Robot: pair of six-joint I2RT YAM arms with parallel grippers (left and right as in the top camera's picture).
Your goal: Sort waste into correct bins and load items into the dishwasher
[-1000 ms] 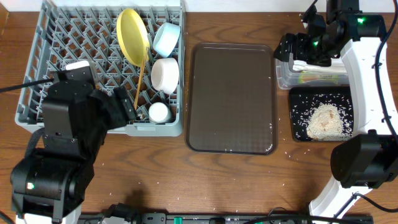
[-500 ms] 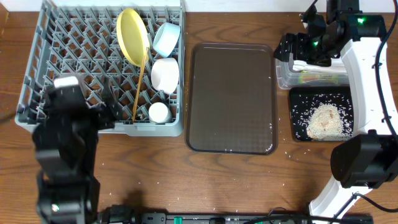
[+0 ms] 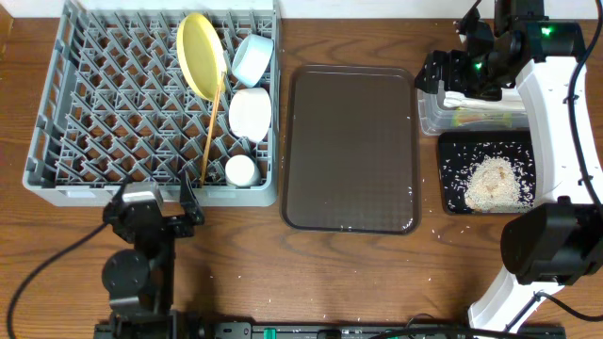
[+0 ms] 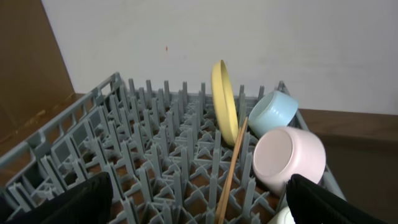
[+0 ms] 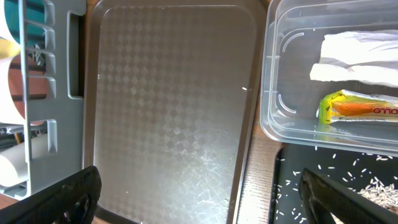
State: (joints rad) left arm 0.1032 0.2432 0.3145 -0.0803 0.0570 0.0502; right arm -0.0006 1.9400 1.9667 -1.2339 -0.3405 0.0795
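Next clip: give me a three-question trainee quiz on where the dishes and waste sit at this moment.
1. True or false: the round yellow plate lies flat on the dark brown serving tray.
2. What holds the small yellow-green wrapper? A) the clear plastic rectangular tub B) the dark brown serving tray C) the light blue bowl
3. What is heaped in the shallow black rectangular tray?

Key
1. False: it stands on edge in the large grey plastic dish rack.
2. A.
3. Loose white rice scraps.
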